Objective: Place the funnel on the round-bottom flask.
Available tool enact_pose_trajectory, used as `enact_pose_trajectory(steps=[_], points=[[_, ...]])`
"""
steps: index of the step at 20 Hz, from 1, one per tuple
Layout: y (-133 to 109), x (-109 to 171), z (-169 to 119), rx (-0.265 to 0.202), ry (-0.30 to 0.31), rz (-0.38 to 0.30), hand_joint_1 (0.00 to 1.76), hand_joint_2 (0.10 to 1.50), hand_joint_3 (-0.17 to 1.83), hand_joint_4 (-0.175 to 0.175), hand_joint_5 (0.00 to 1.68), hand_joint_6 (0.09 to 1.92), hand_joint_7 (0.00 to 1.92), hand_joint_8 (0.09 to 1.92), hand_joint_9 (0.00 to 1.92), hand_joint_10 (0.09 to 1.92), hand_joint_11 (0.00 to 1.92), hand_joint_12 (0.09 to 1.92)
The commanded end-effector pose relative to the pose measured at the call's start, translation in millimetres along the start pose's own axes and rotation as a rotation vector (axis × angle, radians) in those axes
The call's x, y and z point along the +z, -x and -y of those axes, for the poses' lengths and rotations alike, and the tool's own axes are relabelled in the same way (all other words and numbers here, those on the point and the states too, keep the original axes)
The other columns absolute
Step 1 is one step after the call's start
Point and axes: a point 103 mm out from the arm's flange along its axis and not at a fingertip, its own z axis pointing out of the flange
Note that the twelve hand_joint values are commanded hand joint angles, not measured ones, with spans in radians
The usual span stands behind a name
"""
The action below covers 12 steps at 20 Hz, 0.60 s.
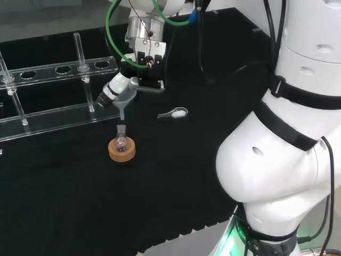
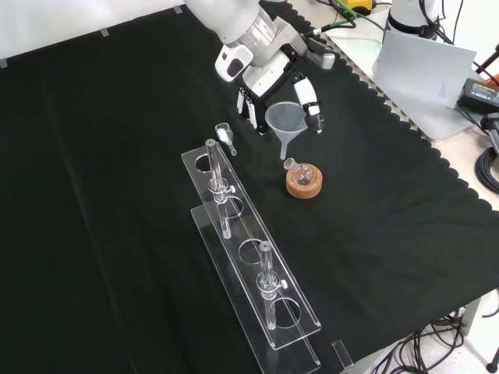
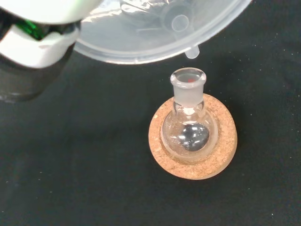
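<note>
Funnel (image 2: 285, 118) — one, in robot hand (image 2: 269, 82); one flask (image 2: 299, 171), cork ring (image 2: 303, 185).

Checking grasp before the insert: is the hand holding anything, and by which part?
Yes. The hand holds the funnel by the rim of its cone, fingers on either side, with the stem pointing down just above the round-bottom flask.

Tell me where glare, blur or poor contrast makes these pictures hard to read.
Wrist view: the funnel and the hand are close and blurred, while the flask on its cork ring is sharp, with glints on the glass. Head view: the clear rack nearly vanishes against the black cloth. Front view: light is even and the rack edges catch it.
</note>
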Motion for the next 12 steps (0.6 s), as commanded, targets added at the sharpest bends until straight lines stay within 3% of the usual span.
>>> enact_pose_trajectory(steps=[1, 12], points=[[3.3, 3.3, -3.6, 0.005, -0.007, 0.004, 0.98, 0.50, 0.70, -0.022, 1.07, 0.52, 1.37, 0.27, 1.32, 0.16, 0.58, 1.31], [3.3, 13.3, -4.1, 0.005, -0.033, 0.001, 0.98, 0.50, 0.70, -0.023, 1.07, 0.53, 1.37, 0.27, 1.32, 0.15, 0.57, 1.31]])
